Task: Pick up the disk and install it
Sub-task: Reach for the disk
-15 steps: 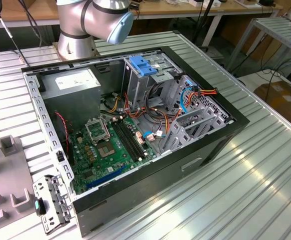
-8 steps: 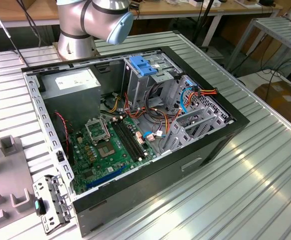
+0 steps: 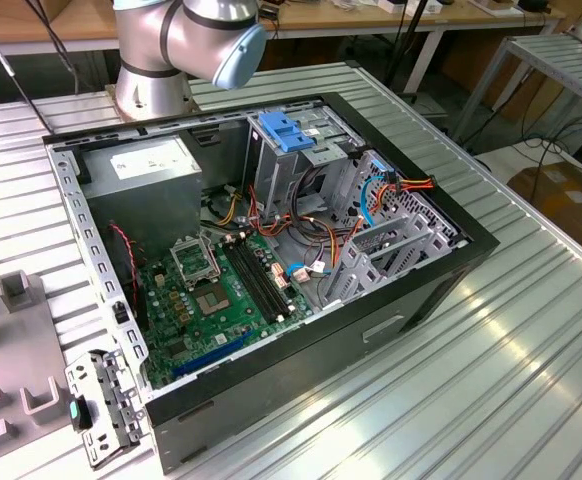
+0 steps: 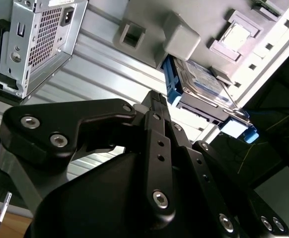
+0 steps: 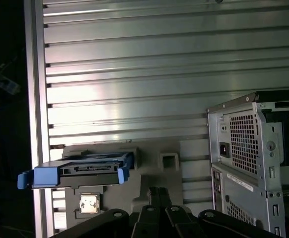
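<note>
So in the exterior view most of the arm (image 3: 186, 40) was cut off by the frame; you only got its lower joints behind the open computer case (image 3: 271, 260) on the slatted table (image 3: 491, 380). The case's insides were a mess of cables, hard to sort out.

In both wrist views the gripper (image 4: 154, 96) (image 5: 157, 191) had its black fingers closed together with nothing between them, and its own body blocked a big chunk of each picture.

The disk (image 4: 199, 84) (image 5: 77, 171) wasn't in the case at all. It sat outside, well apart from the case's vented rear panel, on a gray plate (image 5: 184, 158) that lay beside the case on the table. The gripper hung near it without touching.

Looks-wise, it was a flat rectangle with a silvery labelled top face and a dark body, framed by bright blue plastic rails with tabs sticking out at the ends. The first wrist view only showed it edge-on, so the top face was hidden there. Next to it on the plate sat a small silvery square part (image 5: 88, 203); I couldn't tell what it was.
</note>
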Controlling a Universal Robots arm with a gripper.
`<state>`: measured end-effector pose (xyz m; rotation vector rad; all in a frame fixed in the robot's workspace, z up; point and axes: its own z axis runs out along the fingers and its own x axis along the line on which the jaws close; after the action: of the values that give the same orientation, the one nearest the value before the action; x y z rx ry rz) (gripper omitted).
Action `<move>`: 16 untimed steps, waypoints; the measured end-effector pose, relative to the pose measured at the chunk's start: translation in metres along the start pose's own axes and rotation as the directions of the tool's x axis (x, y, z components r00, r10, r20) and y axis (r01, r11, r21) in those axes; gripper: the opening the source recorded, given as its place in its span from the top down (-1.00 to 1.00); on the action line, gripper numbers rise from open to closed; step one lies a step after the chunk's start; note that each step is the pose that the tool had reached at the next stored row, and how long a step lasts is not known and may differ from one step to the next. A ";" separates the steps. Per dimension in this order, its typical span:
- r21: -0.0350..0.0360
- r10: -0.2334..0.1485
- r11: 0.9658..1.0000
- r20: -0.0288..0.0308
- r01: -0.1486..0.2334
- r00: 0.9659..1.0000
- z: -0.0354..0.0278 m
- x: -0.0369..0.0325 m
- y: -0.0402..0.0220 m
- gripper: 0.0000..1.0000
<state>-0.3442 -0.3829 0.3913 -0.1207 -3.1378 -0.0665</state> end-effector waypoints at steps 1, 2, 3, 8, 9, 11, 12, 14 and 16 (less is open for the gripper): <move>0.000 0.000 1.000 0.000 0.000 1.000 0.0000 0.0012 0.0000 0.79; 0.000 0.000 1.000 0.000 0.000 1.000 0.0000 0.0031 -0.0001 0.79; 0.000 0.000 1.000 0.000 0.000 1.000 0.0000 0.0049 0.0000 0.79; 0.000 0.000 1.000 0.000 0.000 1.000 0.0001 0.0149 0.0005 0.79; 0.000 0.000 1.000 0.000 0.000 1.000 0.0001 0.0171 0.0006 0.79; 0.000 0.000 1.000 0.000 0.000 1.000 0.0001 0.0212 0.0007 0.79; 0.000 0.000 1.000 0.000 0.000 1.000 0.0001 0.0223 0.0007 0.79; 0.000 0.000 1.000 0.000 0.000 1.000 0.0001 0.0246 0.0009 0.79; 0.000 0.000 1.000 0.000 0.000 1.000 0.0001 0.0273 0.0009 0.79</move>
<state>-0.3714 -0.3798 0.3913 -0.1208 -3.1378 -0.0665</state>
